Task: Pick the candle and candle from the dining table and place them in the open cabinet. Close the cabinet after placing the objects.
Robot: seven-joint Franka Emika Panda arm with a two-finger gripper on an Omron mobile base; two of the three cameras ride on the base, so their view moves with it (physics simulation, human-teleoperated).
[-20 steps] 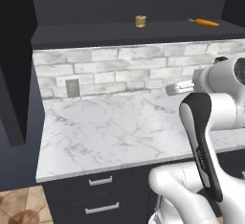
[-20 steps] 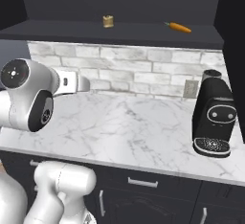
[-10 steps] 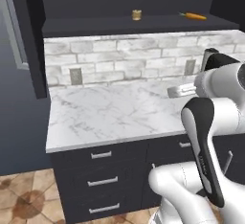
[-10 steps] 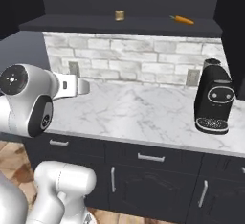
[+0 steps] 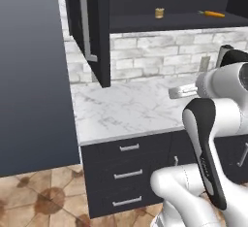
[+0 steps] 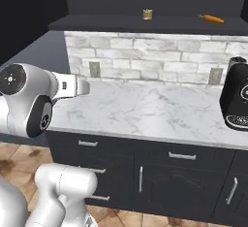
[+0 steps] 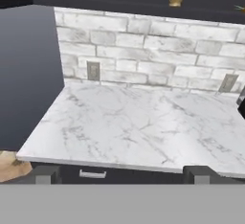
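Cabinet door (image 5: 94, 27) at upper left of the left base view stands swung out over the counter (image 5: 131, 109); an arm reaching for the shelf could clip its edge. Upper centre, the squat golden candle (image 5: 159, 13) sits already on the open cabinet's shelf (image 6: 145, 23), with the carrot (image 5: 213, 13) well apart at the right. The candlestick candle and the dining table are out of sight, so fetching it means driving off. At the bottom of the hand view the gripper (image 7: 119, 174) is spread wide, empty, touching nothing.
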